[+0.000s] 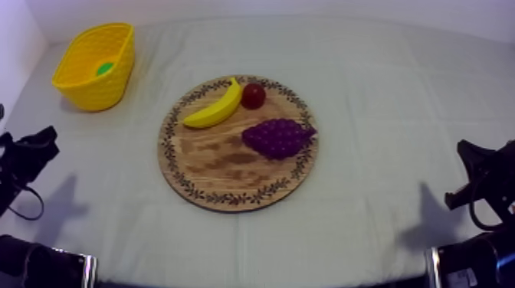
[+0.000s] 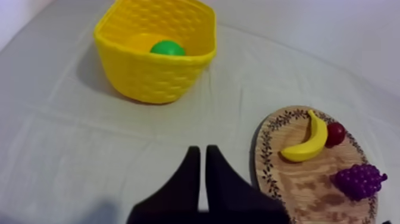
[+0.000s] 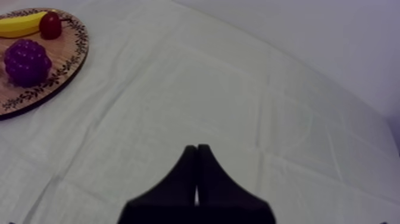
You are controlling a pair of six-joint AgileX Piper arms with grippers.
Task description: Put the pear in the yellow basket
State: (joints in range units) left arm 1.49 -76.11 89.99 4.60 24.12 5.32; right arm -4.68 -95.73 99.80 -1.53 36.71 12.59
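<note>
The round wooden board with a patterned rim (image 1: 230, 165) is showing matt brown grain, and the grey-white cloth (image 1: 383, 115) is looking dull and faintly creased. The yellow basket (image 2: 155, 77) is looking like moulded plastic with a woven relief. The yellow toy banana (image 1: 214, 109) and small red fruit (image 1: 254, 96) are looking smooth, the purple bunch of grapes (image 1: 277, 138) knobbly.

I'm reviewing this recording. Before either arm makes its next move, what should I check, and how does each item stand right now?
1. No pear on the wooden board: ok. It holds a banana, a small red fruit and grapes.
2. Fruit in the yellow basket: ok. A green fruit lies inside.
3. That green fruit is the pear: cannot tell, as just its rounded top shows.
4. Basket upright on the cloth: ok.
5. Left hand free: ok, shut on nothing.
6. Right hand free: ok, shut on nothing.
</note>
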